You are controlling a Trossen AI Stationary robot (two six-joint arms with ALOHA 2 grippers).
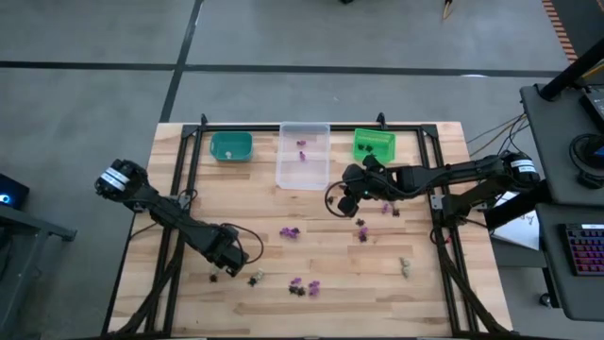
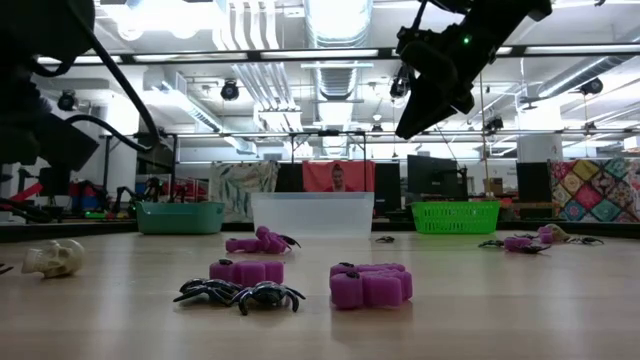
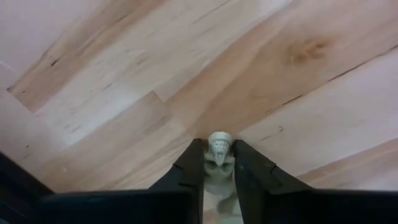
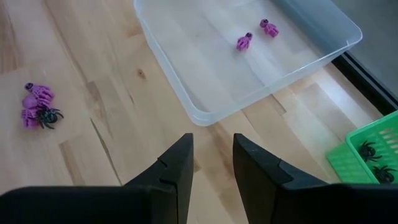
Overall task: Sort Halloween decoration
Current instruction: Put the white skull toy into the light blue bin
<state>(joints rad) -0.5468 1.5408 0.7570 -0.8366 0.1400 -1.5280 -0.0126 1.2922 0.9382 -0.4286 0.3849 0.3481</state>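
The Halloween decoration is small trinkets scattered on the wooden table (image 1: 189, 203): purple ones (image 1: 290, 231), black spiders (image 2: 240, 294) and a beige skull (image 2: 55, 258) lying on the boards. My left gripper (image 3: 219, 163) is low over the near left of the table (image 1: 226, 253), pointing down, shut on a pale beige trinket (image 3: 219, 144). My right gripper (image 4: 212, 162) hangs open above the table (image 1: 349, 198), just in front of the clear bin (image 4: 249, 56), with nothing between its fingers. My left gripper pinches the pale beige trinket between its two fingers (image 3: 194, 167), coming from above and pointing down. The trinket's rounded end (image 3: 219, 140) sticks out past the fingertips, close to the boards. I cannot tell whether it still touches the table.
Three bins stand along the far edge: teal (image 1: 231, 146), clear (image 1: 303, 156) holding two purple trinkets (image 4: 255, 34), and green (image 1: 374, 144) holding black spiders (image 4: 367, 149). More purple pieces (image 1: 361, 227) and a beige one (image 1: 405, 267) lie on the right half.
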